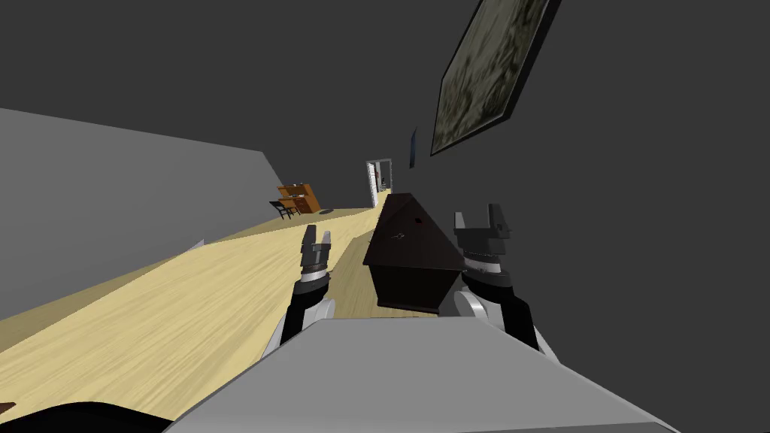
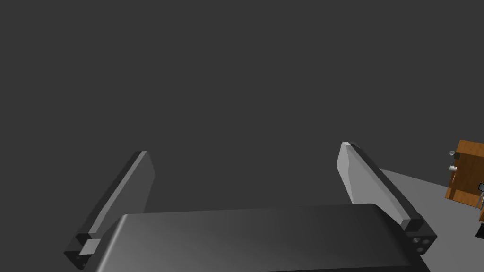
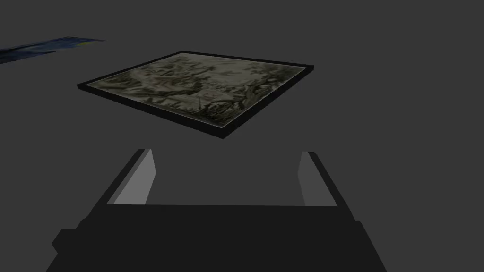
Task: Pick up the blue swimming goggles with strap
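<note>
A dark brown cabinet [image 1: 410, 248] stands along the right wall just ahead of me. Two tiny things lie on its top, a dark reddish speck [image 1: 416, 220] and a small grey shape [image 1: 398, 237]; both are too small to identify. I cannot make out any blue goggles. My left gripper [image 1: 317, 237] hangs over the floor to the left of the cabinet, and its fingers [image 2: 350, 174] are open with nothing between them. My right gripper [image 1: 477, 216] is raised beside the cabinet's right edge near the wall, open and empty [image 3: 226, 151].
A light wood floor [image 1: 188, 301] runs ahead along a narrow room. At its far end stand a brown wooden desk [image 1: 301, 198], a dark chair [image 1: 283, 208] and a white doorway [image 1: 378, 180]. A framed picture [image 1: 489, 68] hangs on the right wall.
</note>
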Tool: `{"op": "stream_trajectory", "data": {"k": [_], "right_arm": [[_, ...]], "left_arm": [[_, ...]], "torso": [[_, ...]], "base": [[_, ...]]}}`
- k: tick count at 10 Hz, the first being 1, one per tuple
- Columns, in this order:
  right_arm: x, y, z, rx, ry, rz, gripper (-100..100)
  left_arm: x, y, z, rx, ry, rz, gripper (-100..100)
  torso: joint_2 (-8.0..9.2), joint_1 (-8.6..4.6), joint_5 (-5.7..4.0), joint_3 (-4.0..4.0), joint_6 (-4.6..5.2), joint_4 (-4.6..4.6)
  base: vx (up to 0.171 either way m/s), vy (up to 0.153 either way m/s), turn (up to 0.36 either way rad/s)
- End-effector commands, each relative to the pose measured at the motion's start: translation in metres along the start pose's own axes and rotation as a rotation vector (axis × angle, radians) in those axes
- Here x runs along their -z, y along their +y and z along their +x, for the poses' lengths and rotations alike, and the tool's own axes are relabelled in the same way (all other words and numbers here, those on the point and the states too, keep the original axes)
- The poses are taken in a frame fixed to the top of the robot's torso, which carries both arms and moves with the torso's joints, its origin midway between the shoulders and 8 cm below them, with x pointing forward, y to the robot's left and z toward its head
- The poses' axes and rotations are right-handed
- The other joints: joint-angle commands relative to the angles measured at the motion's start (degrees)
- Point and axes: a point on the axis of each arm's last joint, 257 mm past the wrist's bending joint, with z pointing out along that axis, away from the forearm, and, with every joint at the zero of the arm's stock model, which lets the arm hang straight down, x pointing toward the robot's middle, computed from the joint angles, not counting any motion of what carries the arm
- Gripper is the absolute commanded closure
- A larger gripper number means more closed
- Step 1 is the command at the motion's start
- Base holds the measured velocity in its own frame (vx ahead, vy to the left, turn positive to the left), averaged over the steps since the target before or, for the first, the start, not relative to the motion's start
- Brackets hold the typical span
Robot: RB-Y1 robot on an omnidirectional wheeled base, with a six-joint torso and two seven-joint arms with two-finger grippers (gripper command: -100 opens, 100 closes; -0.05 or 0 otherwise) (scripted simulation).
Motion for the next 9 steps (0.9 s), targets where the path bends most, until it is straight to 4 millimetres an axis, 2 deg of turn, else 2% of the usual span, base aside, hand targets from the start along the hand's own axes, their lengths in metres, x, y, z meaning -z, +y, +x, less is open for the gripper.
{"op": "stream_trajectory", "data": {"k": [1, 6, 7, 9], "right_arm": [[0.004, -0.016, 0.006, 0.034, 0.045, 0.061, -100], [0.028, -0.069, 0.016, 0.158, 0.185, 0.255, -100], [0.028, -0.07, 0.016, 0.159, 0.184, 0.258, -100], [0.045, -0.097, 0.015, 0.233, 0.248, 0.356, -100]], "left_arm": [[0.0, 0.0, 0.0, 0.0, 0.0, 0.0, 0], [0.0, 0.0, 0.0, 0.0, 0.0, 0.0, 0], [0.0, 0.0, 0.0, 0.0, 0.0, 0.0, 0], [0.0, 0.0, 0.0, 0.0, 0.0, 0.0, 0]], "torso": [[0.0, 0.0, 0.0, 0.0, 0.0, 0.0], [0.05, 0.11, 0.03, 0.03, -0.02, 0.01], [0.04, 0.11, 0.02, 0.02, -0.01, 0.01], [0.01, 0.06, 0.01, 0.01, -0.02, 0.0]], "base": [[-0.008, 0.02, 0.152], [-0.011, 0.031, 0.141], [-0.006, 0.02, 0.037], [-0.003, 0.024, 0.151]]}}
